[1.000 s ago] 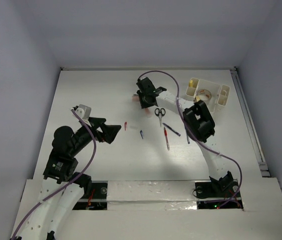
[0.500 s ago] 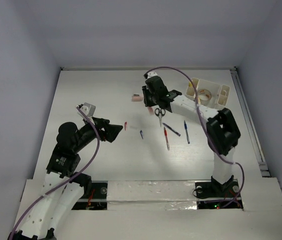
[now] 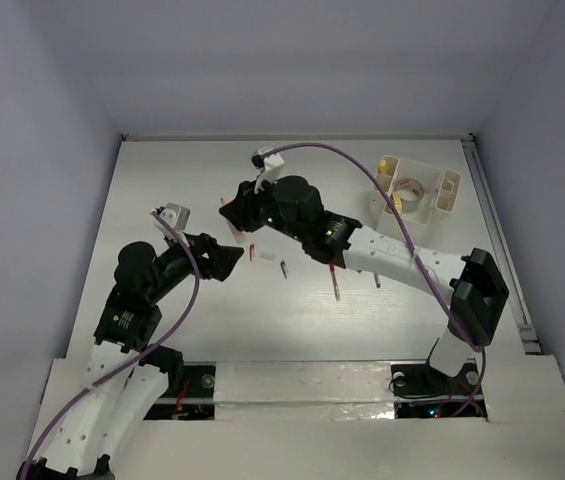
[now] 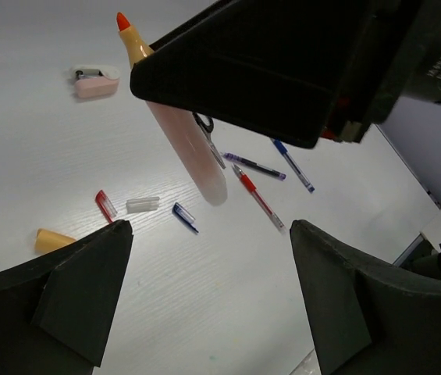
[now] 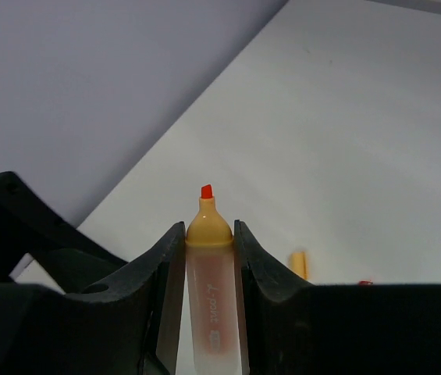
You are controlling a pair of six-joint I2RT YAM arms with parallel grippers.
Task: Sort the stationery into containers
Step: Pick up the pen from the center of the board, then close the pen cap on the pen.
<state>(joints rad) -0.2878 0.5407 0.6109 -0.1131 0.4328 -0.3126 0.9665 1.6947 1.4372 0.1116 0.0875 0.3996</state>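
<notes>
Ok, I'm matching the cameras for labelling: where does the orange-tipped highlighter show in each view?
Top external: the highlighter is left of centre, mostly hidden under the right claw.
Left wrist: the highlighter is upper centre, tilted, with its orange tip at the top left.
Right wrist: the highlighter is bottom centre, tip up, clamped between the fingers.
Shared landmark: the right claw, shut on it in all three views.

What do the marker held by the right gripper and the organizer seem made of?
Marker: likely plastic, smooth frosted-pink barrel that looks translucent, opaque yellow collar; the orange tip is probably felt. Organizer: probably molded plastic, cream-white and opaque with thin walls; finish too small to judge.
</notes>
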